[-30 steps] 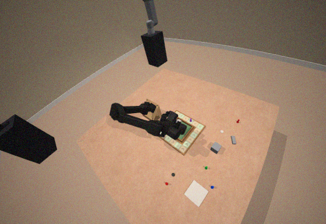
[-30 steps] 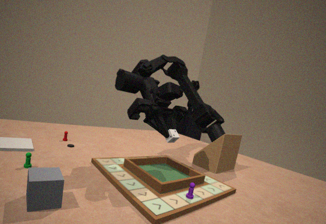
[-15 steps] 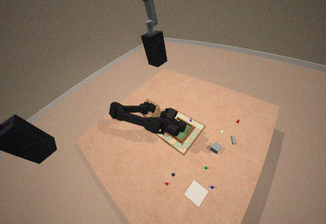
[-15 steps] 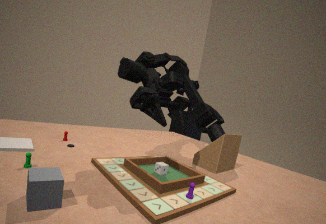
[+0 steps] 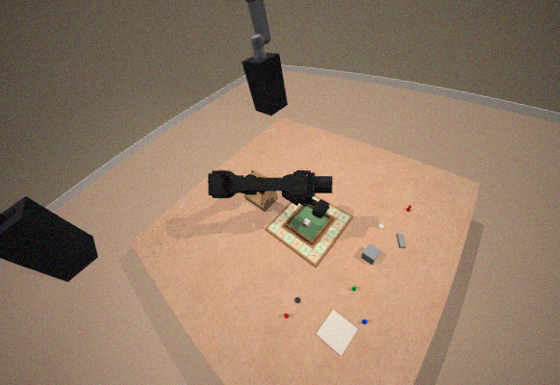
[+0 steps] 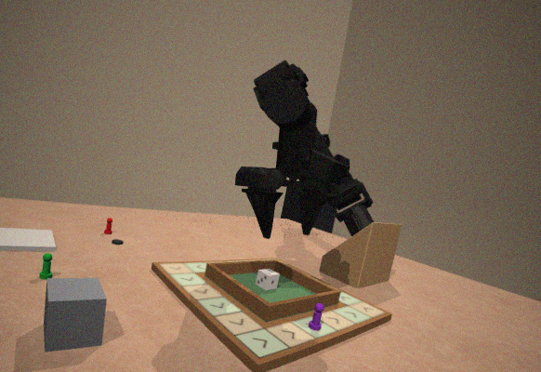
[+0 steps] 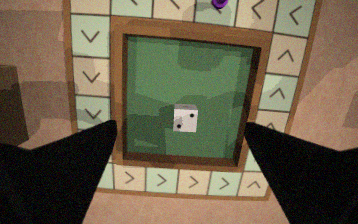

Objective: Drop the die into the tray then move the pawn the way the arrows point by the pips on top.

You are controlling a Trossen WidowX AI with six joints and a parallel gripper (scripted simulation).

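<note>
The white die [image 5: 307, 221] [image 6: 268, 279] [image 7: 185, 120] lies on the green floor of the tray [image 6: 303, 301] [image 7: 117, 90]. Its upper face shows two pips in the wrist view. The board [image 5: 304, 248] [image 6: 259, 341] [image 7: 91, 35] has arrowed squares around the tray. A purple pawn [image 6: 316, 317] [image 7: 219, 3] stands upright on a green square of the board, beside the tray; I cannot make it out in the top view. My gripper [image 6: 286, 235] [image 7: 182, 127] is wide open and empty, above the tray and die, touching neither.
A wooden wedge [image 5: 266, 199] [image 6: 379, 253] stands close to the board. A grey block [image 5: 370, 253] [image 6: 72, 316], grey bar [image 5: 401, 241], green pawn [image 5: 354, 289], blue pawn [image 5: 365, 321], two red pawns [image 5: 286, 316] [image 5: 408, 208], dark disc [image 5: 297, 299] and white slab [image 5: 337, 332] are farther out.
</note>
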